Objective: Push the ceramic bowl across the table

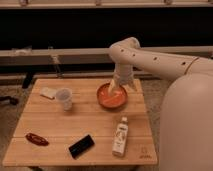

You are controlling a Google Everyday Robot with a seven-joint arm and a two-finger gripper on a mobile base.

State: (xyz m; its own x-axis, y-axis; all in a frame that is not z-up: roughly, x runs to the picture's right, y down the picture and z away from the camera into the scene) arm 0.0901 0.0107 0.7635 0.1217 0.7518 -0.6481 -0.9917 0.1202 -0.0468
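Observation:
The ceramic bowl (111, 97), orange-red and shallow, sits on the far right part of the light wooden table (60, 127). My white arm reaches in from the right and bends down over it. The gripper (113, 90) points downward toward the bowl, near the far rim. Whether it touches the bowl I cannot tell.
A translucent plastic cup (64, 98) stands left of the bowl, with a small pale packet (48, 92) beyond it. A white bottle (119, 136) lies at the front right, a black flat object (81, 146) front centre, a dark red item (36, 139) front left.

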